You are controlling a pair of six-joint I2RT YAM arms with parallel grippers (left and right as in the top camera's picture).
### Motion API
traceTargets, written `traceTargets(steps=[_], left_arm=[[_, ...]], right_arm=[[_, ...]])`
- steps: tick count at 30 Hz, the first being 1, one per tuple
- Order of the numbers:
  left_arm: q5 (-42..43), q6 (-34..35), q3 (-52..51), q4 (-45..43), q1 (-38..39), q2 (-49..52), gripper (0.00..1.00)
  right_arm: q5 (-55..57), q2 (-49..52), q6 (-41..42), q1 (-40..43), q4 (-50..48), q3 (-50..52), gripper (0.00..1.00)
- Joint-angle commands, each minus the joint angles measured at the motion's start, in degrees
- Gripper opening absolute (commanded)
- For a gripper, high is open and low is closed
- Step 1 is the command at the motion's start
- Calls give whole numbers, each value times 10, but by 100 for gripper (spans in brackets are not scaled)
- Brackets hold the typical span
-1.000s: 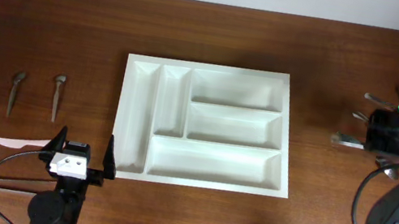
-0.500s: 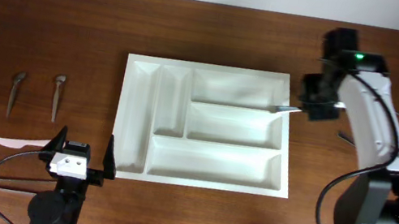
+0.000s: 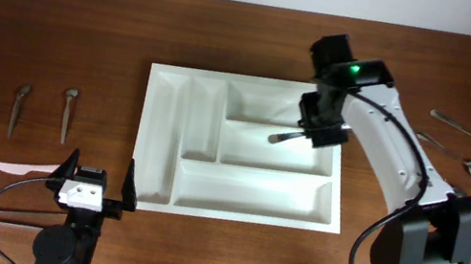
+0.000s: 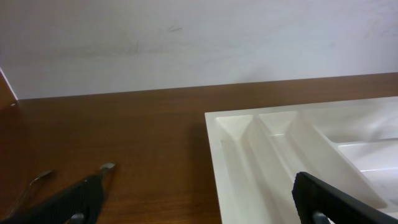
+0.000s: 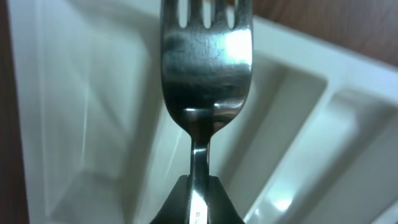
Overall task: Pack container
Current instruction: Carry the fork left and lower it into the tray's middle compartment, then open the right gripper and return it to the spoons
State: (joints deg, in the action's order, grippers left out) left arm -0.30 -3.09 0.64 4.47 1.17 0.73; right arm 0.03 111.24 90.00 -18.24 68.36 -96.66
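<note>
Five compartments, all bare, one fork arriving.
Your right gripper (image 3: 314,127) is pinched shut on a fork (image 3: 285,138) by its handle, above the container (image 3: 143,135), a glossy white moulded tray lying flat at the table's middle. It looks light, stiff and slick, so it will likely skid if nudged; take it by the outer rim. Your left gripper (image 3: 99,174) gapes wide, empty, near its front-left corner.

You have a smooth white plastic container (image 3: 240,214) with a soft gloss on its walls. The fork (image 5: 205,56) is polished, reflective metal, and the surface (image 3: 58,33) is dark wood with a smooth, low sheen.
</note>
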Motion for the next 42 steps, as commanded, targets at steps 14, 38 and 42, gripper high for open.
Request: traceTargets(steps=[14,38,42], left_arm=[[-2,-9,-2,3,2,-4,99],[-2,-9,-2,3,2,-4,99],[-2,-9,-2,3,2,-4,99]], right_arm=[[-20,9,102,-44,2,21,16],[38,9,-127,232,33,9,99],[22,9,-131,309,37,9,99]])
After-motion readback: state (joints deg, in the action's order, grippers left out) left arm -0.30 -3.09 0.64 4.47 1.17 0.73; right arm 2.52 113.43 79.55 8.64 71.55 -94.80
